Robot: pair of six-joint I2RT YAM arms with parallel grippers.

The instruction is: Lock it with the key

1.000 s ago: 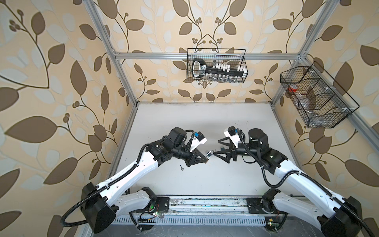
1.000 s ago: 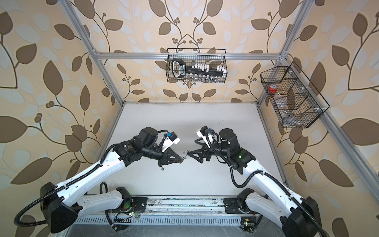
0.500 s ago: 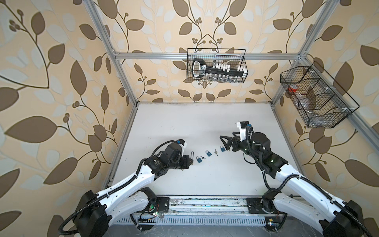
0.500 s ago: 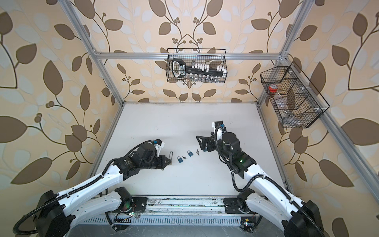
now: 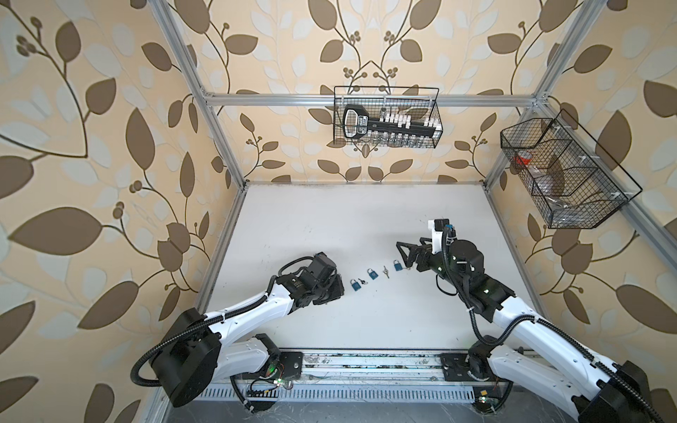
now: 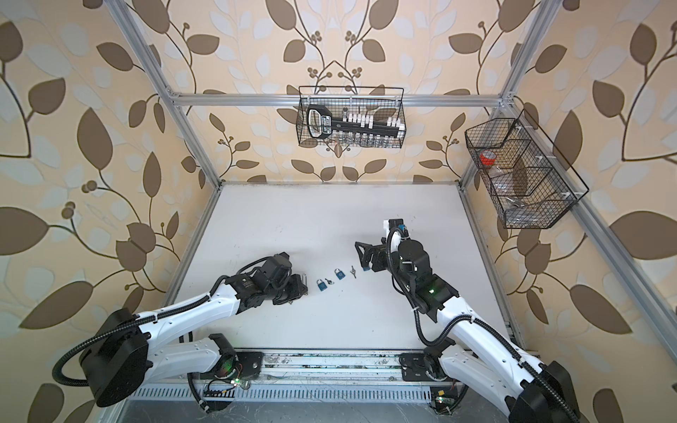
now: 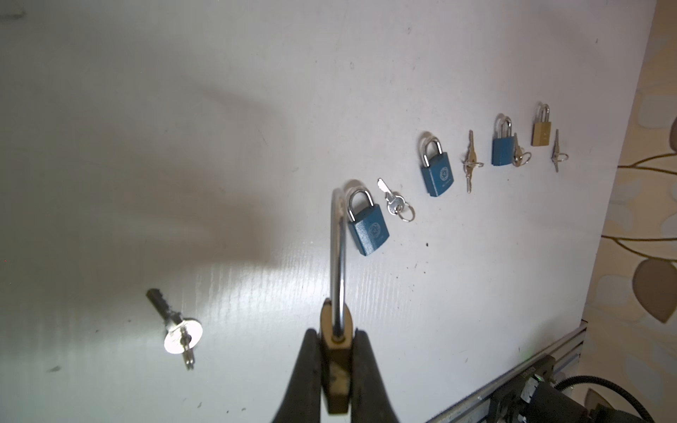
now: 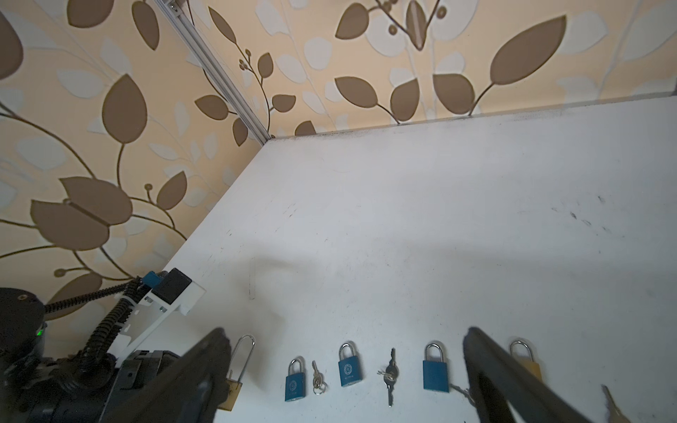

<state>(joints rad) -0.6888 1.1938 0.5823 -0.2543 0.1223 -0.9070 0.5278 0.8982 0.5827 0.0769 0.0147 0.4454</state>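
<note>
- My left gripper (image 7: 335, 338) clamped the brass padlock (image 7: 334, 384) by its body; my right gripper (image 8: 346, 335) hung wide, empty.
- The key (image 7: 181, 331) lay on the table (image 7: 146, 110) nearby: light, stiff, slippery, I judged; best pinched by its flat bow.

White table (image 7: 183, 110), blue padlocks (image 7: 437, 177) in row, keys (image 7: 470, 161) beside them

Blue padlocks (image 7: 368, 229), brass padlock (image 7: 334, 370), white table (image 7: 183, 110), brown leaf-patterned walls (image 5: 91, 146)

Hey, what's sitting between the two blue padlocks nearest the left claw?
A small silver key on a ring lies between the nearest blue padlock and the middle blue padlock, clearest in the left wrist view.
</note>
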